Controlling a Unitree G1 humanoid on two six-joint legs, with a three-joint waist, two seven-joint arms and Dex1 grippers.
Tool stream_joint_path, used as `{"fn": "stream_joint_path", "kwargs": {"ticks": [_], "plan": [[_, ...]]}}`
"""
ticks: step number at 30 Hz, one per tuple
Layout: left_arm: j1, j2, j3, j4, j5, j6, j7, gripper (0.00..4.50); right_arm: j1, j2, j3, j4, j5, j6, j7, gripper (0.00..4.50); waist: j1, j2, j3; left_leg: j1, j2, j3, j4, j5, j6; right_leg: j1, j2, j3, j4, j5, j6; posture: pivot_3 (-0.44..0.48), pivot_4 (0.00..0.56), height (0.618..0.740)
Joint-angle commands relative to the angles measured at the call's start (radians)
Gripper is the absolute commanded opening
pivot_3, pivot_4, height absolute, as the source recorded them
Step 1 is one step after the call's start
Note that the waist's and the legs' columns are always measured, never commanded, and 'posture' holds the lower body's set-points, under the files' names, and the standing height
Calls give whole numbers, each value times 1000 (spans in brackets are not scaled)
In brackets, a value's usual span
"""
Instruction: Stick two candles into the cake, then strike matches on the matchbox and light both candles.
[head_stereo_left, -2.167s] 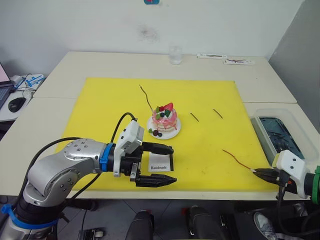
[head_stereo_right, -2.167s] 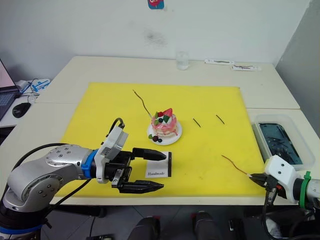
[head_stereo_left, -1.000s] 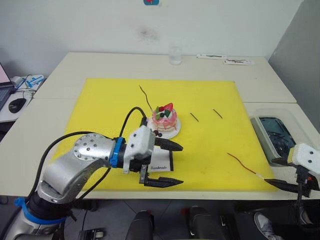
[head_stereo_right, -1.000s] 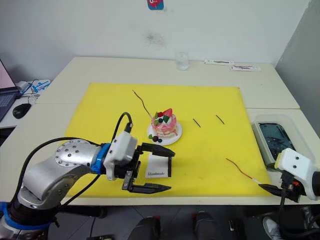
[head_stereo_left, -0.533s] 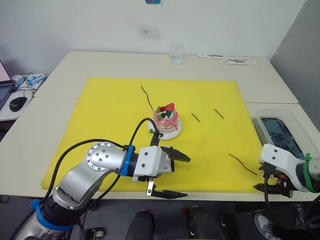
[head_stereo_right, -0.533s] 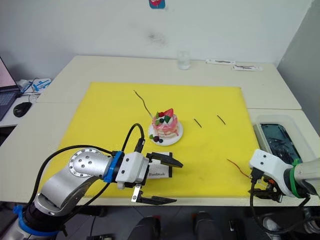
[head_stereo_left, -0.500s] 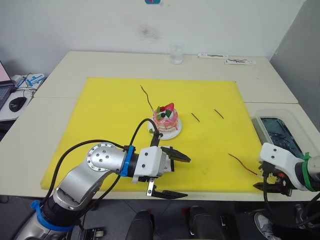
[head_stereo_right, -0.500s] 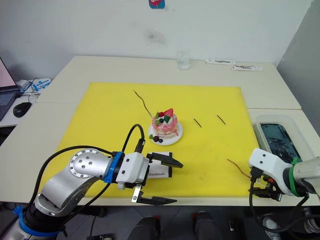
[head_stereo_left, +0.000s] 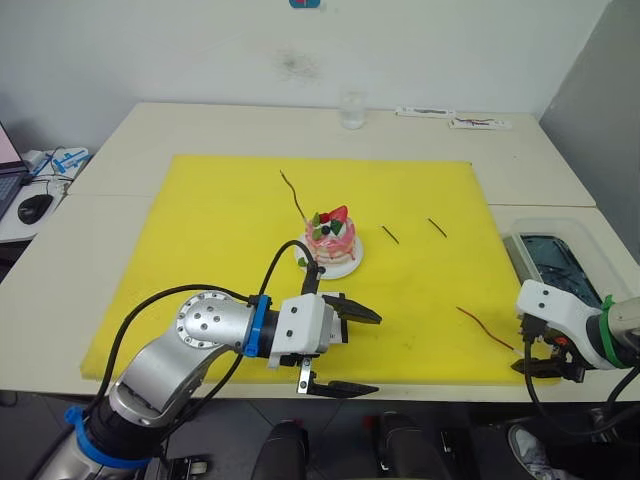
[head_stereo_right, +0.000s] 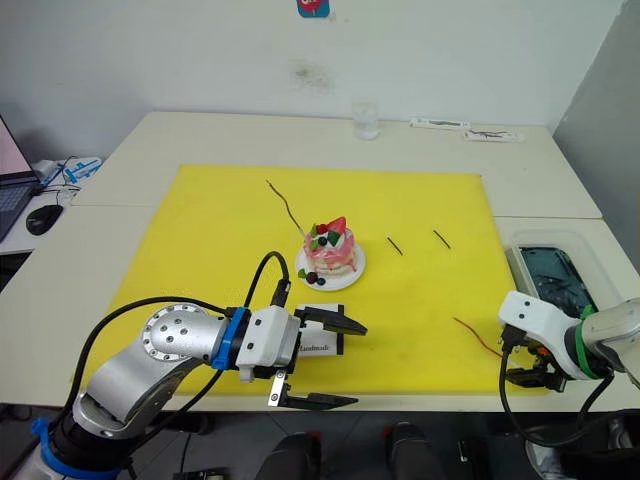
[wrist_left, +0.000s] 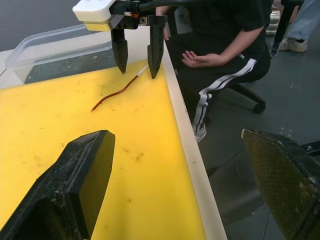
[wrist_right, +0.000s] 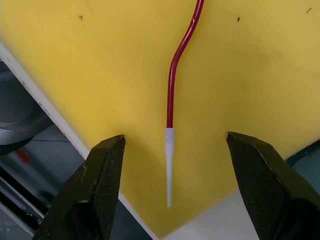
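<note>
The pink-and-white cake (head_stereo_left: 331, 240) sits on its small plate mid-mat. One candle (head_stereo_left: 293, 195) stands stuck in it. The other candle (wrist_right: 172, 100) lies near the mat's front right corner, and my right gripper (wrist_right: 175, 139) stands open with a finger on each side of its pale end, touching neither. Two short matches (head_stereo_left: 389, 234) (head_stereo_left: 436, 227) lie right of the cake. The white matchbox (head_stereo_right: 318, 345) lies in front of the cake, partly behind my left gripper (head_stereo_left: 352, 350), which is wide open and empty, one finger over the mat and one past the mat's front edge.
A yellow mat (head_stereo_left: 220, 220) covers the table's middle. A glass (head_stereo_left: 350, 110) and packets (head_stereo_left: 478, 123) stand at the back. A clear plastic tub (head_stereo_left: 550, 265) lies right of the mat. A seated person (wrist_left: 225, 30) is in front of the table, near its right end.
Over the last second my left gripper barely moved. My right gripper opened and now straddles the candle's pale end.
</note>
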Motion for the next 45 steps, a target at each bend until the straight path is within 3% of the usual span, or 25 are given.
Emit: {"fn": "stream_joint_path", "kwargs": {"ticks": [1,8,9,14,19,21,24,27,31,34,37,45], "plan": [[2,-8,-1,-30,3,-13,7,4500,-24,-12,6,7,-8,-10,5,2735,0,0,0,0,0,0,0,0,0,0,0,0,0,0,0,0,150,740],[2,-9,0,-27,6,-13,7,4500,-36,-11,20,16,2,2,8,136,0,0,0,0,0,0,0,0,0,0,0,0,0,0,0,0,150,740],[2,-9,0,-26,6,-13,7,4500,-40,-10,22,17,3,3,9,26,0,0,0,0,0,0,0,0,0,0,0,0,0,0,0,0,150,740],[4,-5,11,-14,7,-16,5,4500,-72,2,3,22,31,28,13,26,0,0,0,0,0,0,0,0,0,0,0,0,0,0,0,0,150,740],[40,3,117,-14,-79,57,52,4500,-172,52,-103,16,155,110,36,26,-3,0,0,0,0,0,0,0,0,0,0,0,0,0,0,0,150,740],[69,-4,194,-18,-131,95,101,4500,-244,138,-149,9,205,120,1,26,-4,0,0,0,1,0,0,0,0,0,1,0,1,0,0,0,150,740],[119,-3,287,-26,-186,141,154,4500,-344,353,-181,-3,230,96,-130,26,-6,0,0,1,2,0,0,0,0,0,2,-1,1,0,0,0,150,740],[172,-19,385,-14,-193,147,237,4500,-423,687,-173,4,204,-64,-321,26,-13,-2,0,2,2,0,-1,0,0,0,3,0,1,2,3,0,150,740],[163,-54,444,34,-168,133,330,4500,-452,970,-87,90,81,-366,-445,26,-4,0,1,-1,2,-3,-1,0,0,-1,3,-1,2,3,4,0,150,740],[141,-61,444,53,-158,127,351,4500,-449,1117,-44,185,12,-540,-507,26,-2,0,1,-1,1,-3,-1,0,0,-1,2,-1,1,3,5,0,150,740],[123,-62,424,56,-153,126,353,4500,-423,1207,13,279,-58,-728,-507,26,-2,0,1,-2,1,-3,-1,0,0,-2,1,-1,1,3,4,0,150,740],[84,-63,401,73,-150,127,346,4500,-379,1302,84,447,-146,-993,-492,26,-5,0,1,-1,1,-3,-2,0,0,-3,2,-2,3,6,-2,0,150,740]]}}
